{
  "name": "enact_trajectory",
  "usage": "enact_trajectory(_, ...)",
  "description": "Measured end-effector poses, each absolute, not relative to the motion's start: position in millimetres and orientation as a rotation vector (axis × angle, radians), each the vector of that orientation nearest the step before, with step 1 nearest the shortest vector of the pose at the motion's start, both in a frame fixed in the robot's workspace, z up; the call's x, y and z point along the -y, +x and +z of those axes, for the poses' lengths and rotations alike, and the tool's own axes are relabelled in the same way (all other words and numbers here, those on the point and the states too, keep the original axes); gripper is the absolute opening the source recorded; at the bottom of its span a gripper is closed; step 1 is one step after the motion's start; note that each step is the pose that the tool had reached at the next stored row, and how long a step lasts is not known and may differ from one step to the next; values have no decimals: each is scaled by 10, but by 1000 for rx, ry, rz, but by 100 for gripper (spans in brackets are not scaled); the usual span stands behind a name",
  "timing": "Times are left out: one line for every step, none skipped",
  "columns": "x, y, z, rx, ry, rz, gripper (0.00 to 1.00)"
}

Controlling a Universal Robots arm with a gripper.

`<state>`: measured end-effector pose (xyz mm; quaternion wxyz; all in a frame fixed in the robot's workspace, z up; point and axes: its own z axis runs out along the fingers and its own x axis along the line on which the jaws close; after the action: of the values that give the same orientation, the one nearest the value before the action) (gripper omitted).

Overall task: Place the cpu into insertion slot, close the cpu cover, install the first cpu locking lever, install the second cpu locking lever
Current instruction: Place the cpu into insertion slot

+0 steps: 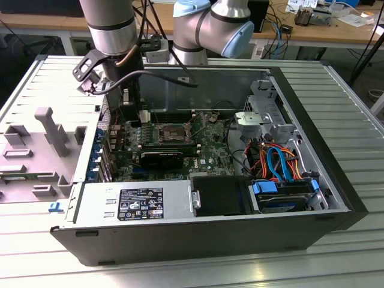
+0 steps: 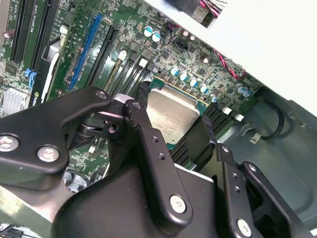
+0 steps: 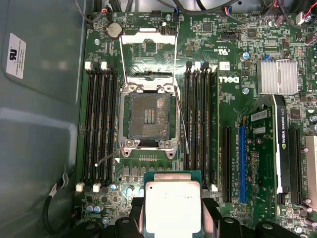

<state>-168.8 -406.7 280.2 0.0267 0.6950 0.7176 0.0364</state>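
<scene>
We are doing the first step. Our end effector (image 3: 172, 220) is clamped on the cpu (image 3: 172, 203), holding it near the open insertion slot (image 3: 148, 115), not in it. The cpu cover (image 3: 148, 35) is standing up. We think lining up squarely matters.

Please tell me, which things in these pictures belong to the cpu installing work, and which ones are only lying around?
Belong to the job:
cpu, held in the gripper
insertion slot, empty
cpu cover, swung open

Only lying around:
memory slots
silver heat sink
coin battery
power supply
</scene>
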Motion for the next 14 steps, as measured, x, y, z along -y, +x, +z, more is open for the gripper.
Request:
enact_trajectory(4067, -1696, 2800, -2217, 2147, 113, 55)
enact_trajectory(4067, -1703, 2797, -2217, 2147, 113, 55)
enact_trajectory(4067, -1704, 2797, -2217, 2147, 113, 55)
enact_trajectory(4067, -1706, 2797, -2217, 2147, 113, 55)
enact_trajectory(4067, -1708, 2796, -2217, 2147, 113, 55)
enact_trajectory(4067, -1710, 2796, -2217, 2147, 113, 55)
enact_trajectory(4067, -1711, 2795, -2217, 2147, 113, 55)
enact_trajectory(4067, -1713, 2795, -2217, 2147, 113, 55)
enact_trajectory(4067, -1715, 2795, -2217, 2147, 113, 55)
enact_trajectory(4067, -1716, 2794, -2217, 2147, 113, 55)
enact_trajectory(4067, -1718, 2794, -2217, 2147, 113, 55)
enact_trajectory(4067, -1719, 2794, -2217, 2147, 113, 55)
enact_trajectory(4067, -1721, 2793, -2217, 2147, 113, 55)
enact_trajectory(4067, -1723, 2793, -2217, 2147, 113, 55)
